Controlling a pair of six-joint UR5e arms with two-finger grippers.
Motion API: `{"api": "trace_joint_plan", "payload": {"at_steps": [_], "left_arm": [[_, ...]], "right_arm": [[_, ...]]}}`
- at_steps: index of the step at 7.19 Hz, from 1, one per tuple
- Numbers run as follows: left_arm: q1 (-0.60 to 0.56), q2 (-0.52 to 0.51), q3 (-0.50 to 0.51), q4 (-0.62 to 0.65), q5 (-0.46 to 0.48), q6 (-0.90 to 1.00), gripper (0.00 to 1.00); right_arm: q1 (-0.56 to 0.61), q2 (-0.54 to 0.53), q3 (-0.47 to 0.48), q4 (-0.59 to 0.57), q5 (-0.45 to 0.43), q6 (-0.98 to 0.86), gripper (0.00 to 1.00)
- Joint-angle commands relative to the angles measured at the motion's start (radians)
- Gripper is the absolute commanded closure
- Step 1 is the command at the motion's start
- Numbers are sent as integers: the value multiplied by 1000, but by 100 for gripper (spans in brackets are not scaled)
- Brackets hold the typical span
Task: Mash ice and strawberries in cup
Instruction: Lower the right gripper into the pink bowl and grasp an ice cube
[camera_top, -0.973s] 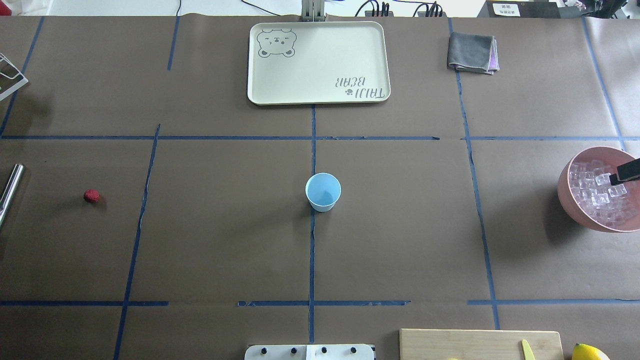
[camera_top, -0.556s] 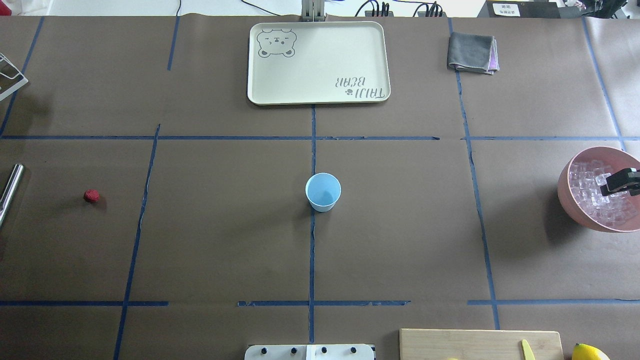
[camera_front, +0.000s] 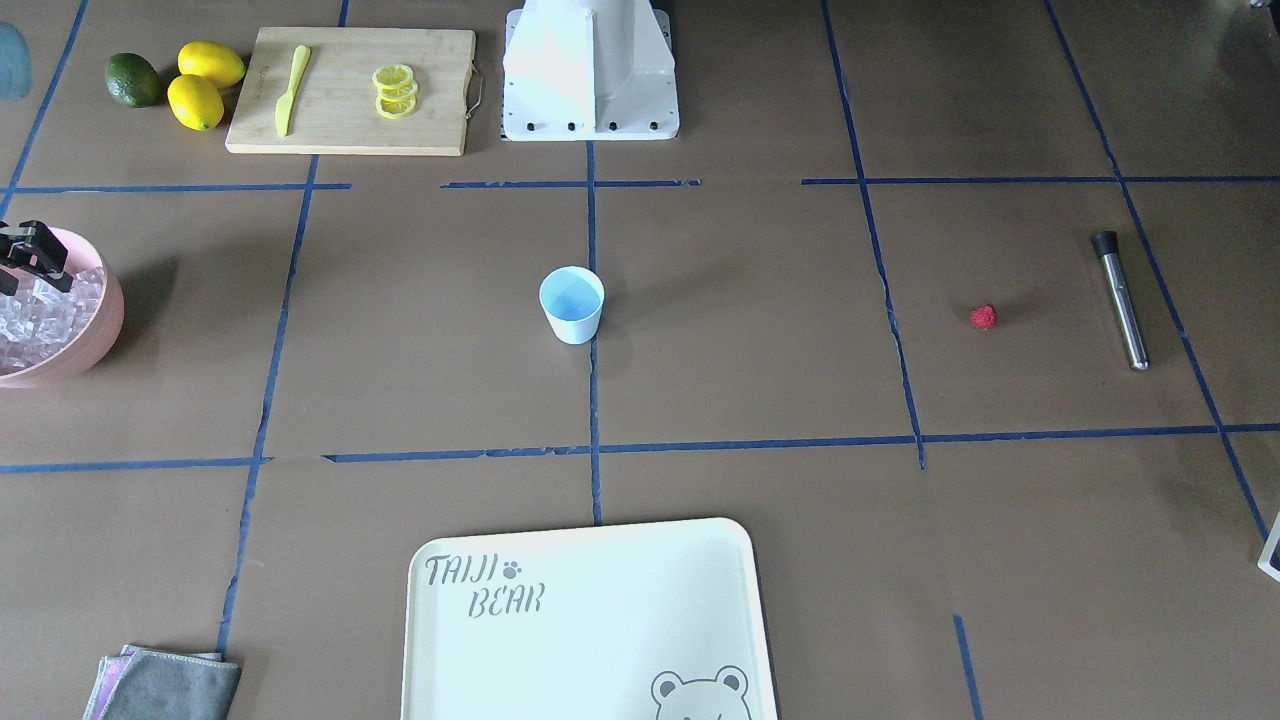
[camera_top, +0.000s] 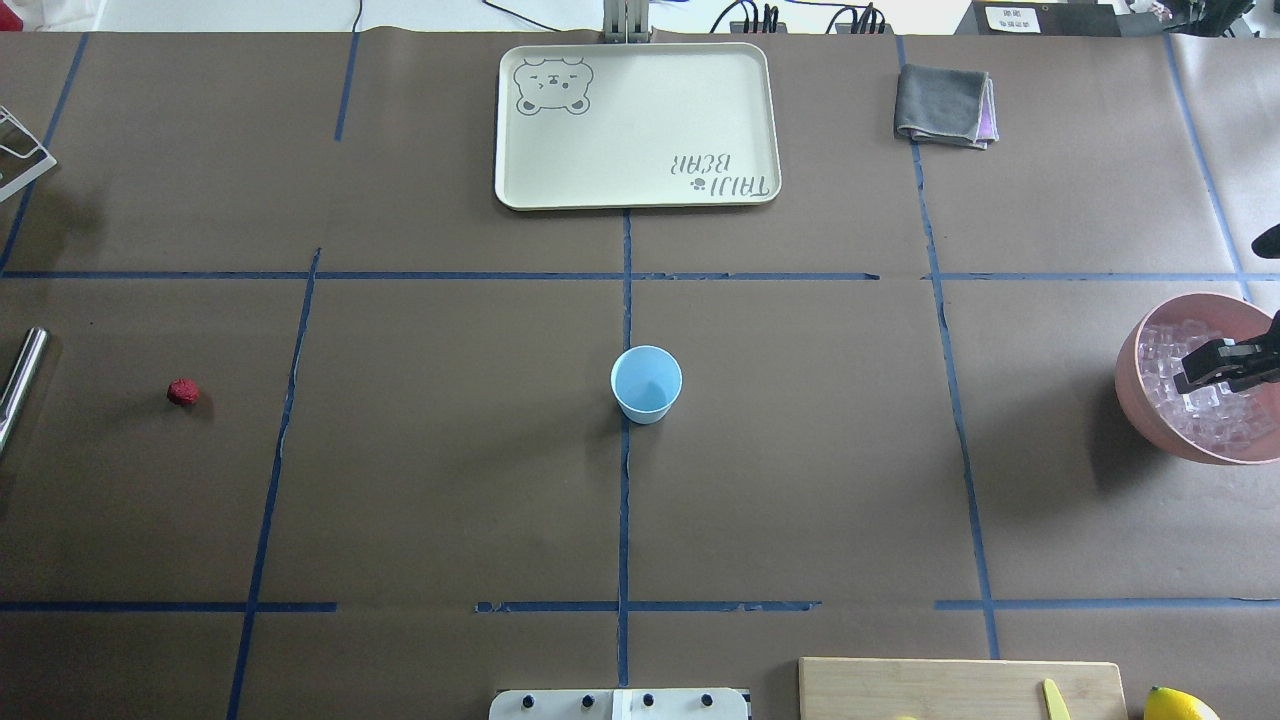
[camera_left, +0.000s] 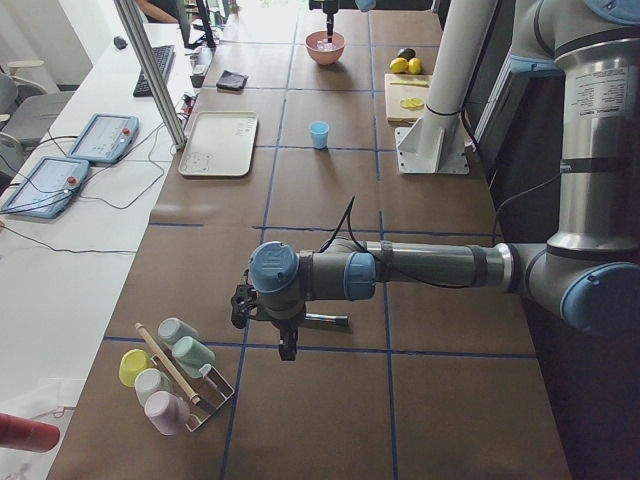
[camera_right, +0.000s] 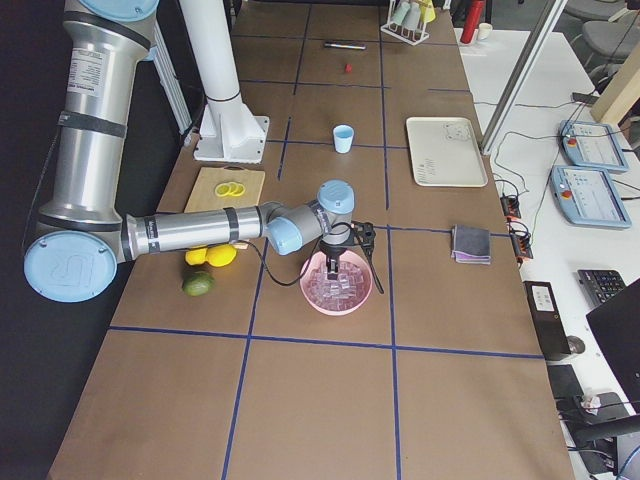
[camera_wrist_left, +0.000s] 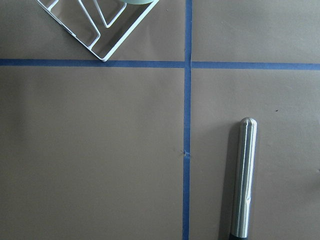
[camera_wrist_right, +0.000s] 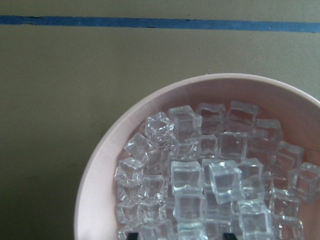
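Presently, right gripper (camera_top: 1222, 366) hovers over the bowl (camera_top: 1135, 400), jaws apart, ice (camera_wrist_right: 227, 182) directly beneath; cup (camera_top: 646, 383) stands well apart from it, strawberry (camera_top: 182, 392) farther beyond. Risk: slick cubes (loosely heaped) may squirt from the grip or jam against the nearby bowl rim. Open table (camera_top: 800, 450) lies toward the cup. State of left gripper (camera_left: 286, 345): cannot tell.

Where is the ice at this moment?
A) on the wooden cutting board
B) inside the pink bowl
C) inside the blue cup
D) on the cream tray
B: the ice cubes lie heaped in the pink bowl, while the blue cup stands empty.
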Motion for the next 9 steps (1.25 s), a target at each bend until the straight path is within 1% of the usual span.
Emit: {"api": "trace_joint_plan", "payload": {"at_steps": [1, 7, 8, 9], "left_arm": [[0, -4, 0, -1, 0, -3, 0], [2, -4, 0, 1, 0, -3, 0], [2, -5, 0, 1, 0, -3, 0], [0, -5, 0, 1, 0, -3, 0]], "right_arm": [[-4, 2, -5, -1, -2, -1, 36], [-33, 2, -38, 0, -5, -3, 36], [-33, 2, -38, 0, -5, -3, 40], [-34, 2, -38, 0, -5, -4, 60]]}}
